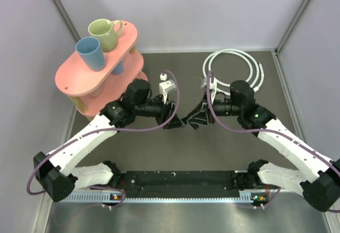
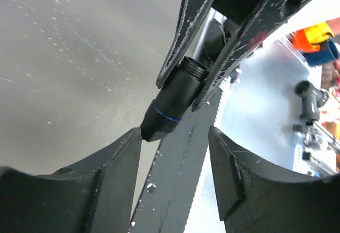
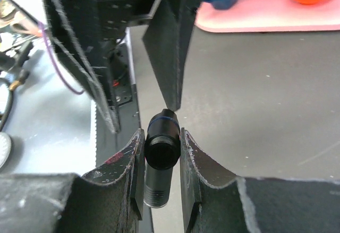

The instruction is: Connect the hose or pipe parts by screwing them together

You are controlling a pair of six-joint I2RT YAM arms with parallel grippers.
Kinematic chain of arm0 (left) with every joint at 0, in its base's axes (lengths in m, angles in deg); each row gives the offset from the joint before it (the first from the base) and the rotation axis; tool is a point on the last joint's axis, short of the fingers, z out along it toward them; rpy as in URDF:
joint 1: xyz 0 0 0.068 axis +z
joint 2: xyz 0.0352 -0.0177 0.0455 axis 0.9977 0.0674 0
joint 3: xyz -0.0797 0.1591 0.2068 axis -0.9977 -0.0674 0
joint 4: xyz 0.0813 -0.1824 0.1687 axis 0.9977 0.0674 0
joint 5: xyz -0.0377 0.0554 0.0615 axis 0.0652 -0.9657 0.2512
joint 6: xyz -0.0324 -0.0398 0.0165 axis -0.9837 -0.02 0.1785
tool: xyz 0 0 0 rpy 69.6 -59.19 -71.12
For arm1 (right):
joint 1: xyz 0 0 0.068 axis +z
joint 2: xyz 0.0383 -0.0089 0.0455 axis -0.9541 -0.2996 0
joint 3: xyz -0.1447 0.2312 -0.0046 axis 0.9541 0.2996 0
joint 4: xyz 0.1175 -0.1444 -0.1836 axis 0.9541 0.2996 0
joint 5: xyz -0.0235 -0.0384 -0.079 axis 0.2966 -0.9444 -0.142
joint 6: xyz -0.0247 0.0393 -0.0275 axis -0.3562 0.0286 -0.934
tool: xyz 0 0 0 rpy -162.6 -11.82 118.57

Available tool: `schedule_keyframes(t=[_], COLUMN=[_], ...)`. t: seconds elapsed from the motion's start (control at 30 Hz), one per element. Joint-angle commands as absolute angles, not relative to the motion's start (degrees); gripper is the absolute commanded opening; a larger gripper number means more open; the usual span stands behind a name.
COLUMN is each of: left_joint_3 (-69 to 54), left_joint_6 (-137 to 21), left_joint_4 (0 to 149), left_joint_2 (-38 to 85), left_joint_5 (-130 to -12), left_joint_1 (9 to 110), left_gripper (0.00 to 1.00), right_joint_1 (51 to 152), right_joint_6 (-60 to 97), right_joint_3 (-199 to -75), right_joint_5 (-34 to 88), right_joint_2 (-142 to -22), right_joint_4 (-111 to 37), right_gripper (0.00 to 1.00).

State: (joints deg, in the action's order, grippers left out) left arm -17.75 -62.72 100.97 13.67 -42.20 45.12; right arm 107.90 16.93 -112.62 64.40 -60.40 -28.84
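Note:
A small black connector (image 3: pixel 162 147) with a blue ring and threaded ends is held between the fingers of my right gripper (image 3: pixel 161 137), which is shut on it above the middle of the table. In the left wrist view the same connector (image 2: pixel 172 102) points down at my left gripper (image 2: pixel 174 137). That gripper is open, and the connector's tip touches its left fingertip (image 2: pixel 134 140). From above, the left gripper (image 1: pixel 175 122) and right gripper (image 1: pixel 190 121) meet nose to nose. The white hose (image 1: pixel 232 51) lies coiled at the back right, held by neither gripper.
A pink two-tier stand (image 1: pixel 69 76) at the back left carries a green mug (image 1: pixel 104 33) and a blue cup (image 1: pixel 90 52). A small white piece (image 1: pixel 163 76) lies behind the left wrist. Grey walls enclose the dark table on three sides.

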Motion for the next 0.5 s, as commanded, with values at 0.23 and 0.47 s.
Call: schedule_keyframes(t=[0.23,0.47], left_joint_3=[-19.2,-20.4], left_joint_6=[-61.7,-64.5], left_joint_4=[98.6,94.3], left_joint_2=[13.4,15.1], left_joint_5=[-30.9,-27.9], left_joint_1=[45.3,45.2], left_gripper=[0.58,0.38], right_joint_1=[107.5,107.5], right_joint_6=[19.3,20.1], right_joint_3=[-113.4,-114.3], right_joint_5=[78.8,77.5], right_joint_2=[-58.4,-58.2], right_joint_4=[-35.2,-35.1], right_gripper=[0.00,0.00])
